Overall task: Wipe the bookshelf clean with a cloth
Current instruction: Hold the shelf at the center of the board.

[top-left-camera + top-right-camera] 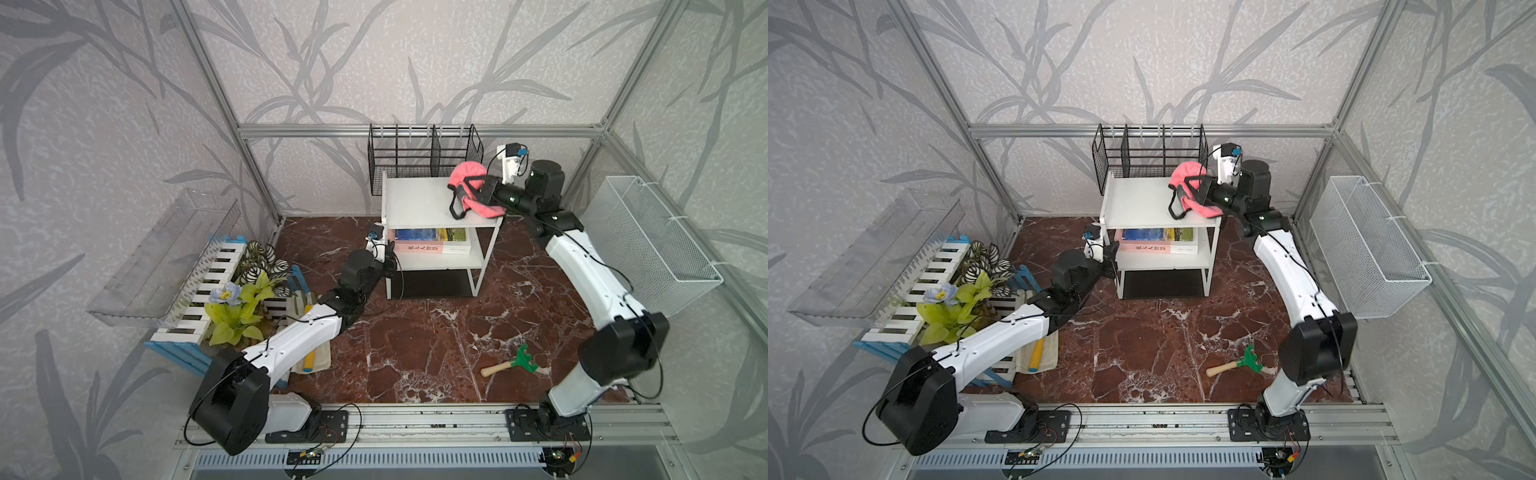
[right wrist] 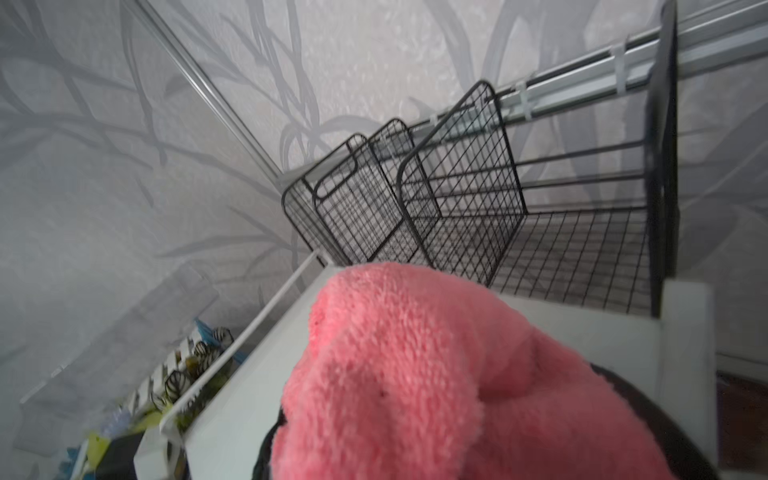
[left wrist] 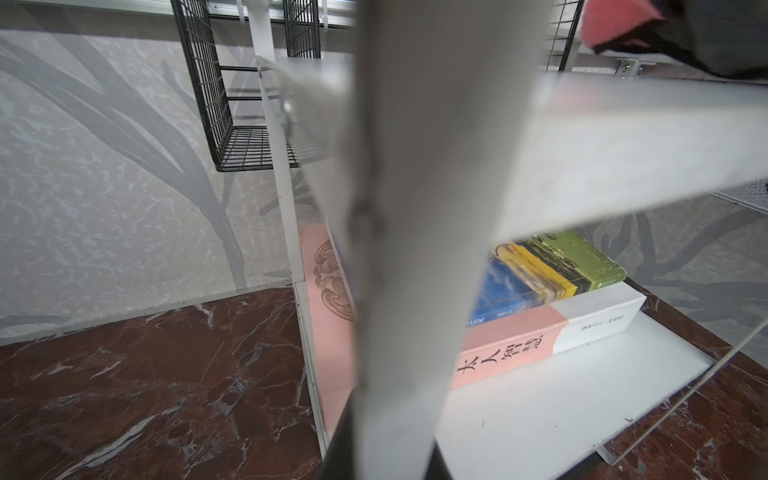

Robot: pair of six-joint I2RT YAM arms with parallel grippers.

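The white three-tier bookshelf (image 1: 415, 199) (image 1: 1138, 203) stands at the back middle of the marble table, with books (image 1: 432, 241) on its middle board. A pink fluffy cloth (image 1: 467, 172) (image 2: 415, 374) with black straps lies bunched on the right rear of the top board. My right gripper (image 1: 484, 191) is shut on the cloth, which hides its fingers in the right wrist view. My left gripper (image 1: 390, 257) is at the shelf's front left post. In the left wrist view that blurred white post (image 3: 395, 249) runs between the black jaws, which are shut on it.
A black wire rack (image 1: 424, 153) hangs just behind the shelf. A white mesh basket (image 1: 648, 237) is on the right wall. A green toy rake (image 1: 511, 363) lies front right. A piano-key planter (image 1: 232, 291) and a beige cloth with a yellow roller (image 1: 311, 357) sit by the left arm.
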